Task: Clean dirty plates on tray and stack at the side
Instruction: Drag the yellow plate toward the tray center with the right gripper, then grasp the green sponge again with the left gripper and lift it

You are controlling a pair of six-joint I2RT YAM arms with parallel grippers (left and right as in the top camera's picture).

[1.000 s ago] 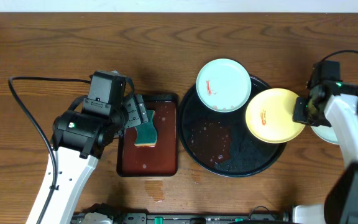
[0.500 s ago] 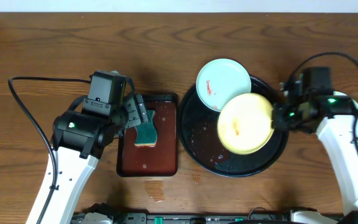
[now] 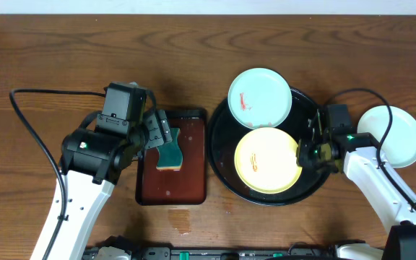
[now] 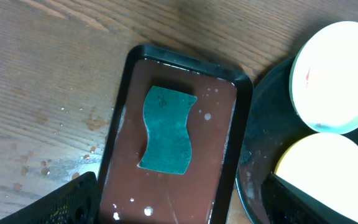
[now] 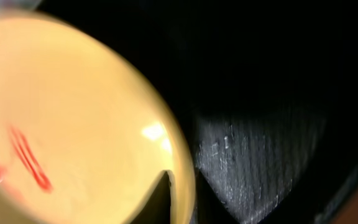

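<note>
The pale yellow plate [image 3: 266, 160] with red smears lies on the front middle of the black tray [image 3: 222, 137]. My right gripper [image 3: 305, 154] is opening at its right rim; the right wrist view shows one finger on each side of the rim [image 5: 180, 199] and the smeared plate [image 5: 73, 124]. A mint-white plate [image 3: 259, 99] with a red smear rests on the tray's far rim. Another pale plate [image 3: 391, 136] lies on the table to the right of the tray. My left gripper [image 3: 161, 136] is open and empty above the red-brown tray, its fingers [image 4: 179, 202] wide apart.
A teal sponge [image 3: 169, 155] lies in the wet rectangular red-brown tray [image 3: 193, 180], left of the black tray; it also shows in the left wrist view [image 4: 166, 130]. A black cable [image 3: 31, 123] runs over the table at left. Water drops [image 3: 179, 220] lie near the front edge.
My right gripper has carried the yellow plate leftward from the tray's right edge to its front middle, uncovering the pale plate on the table. The left arm has not moved.
</note>
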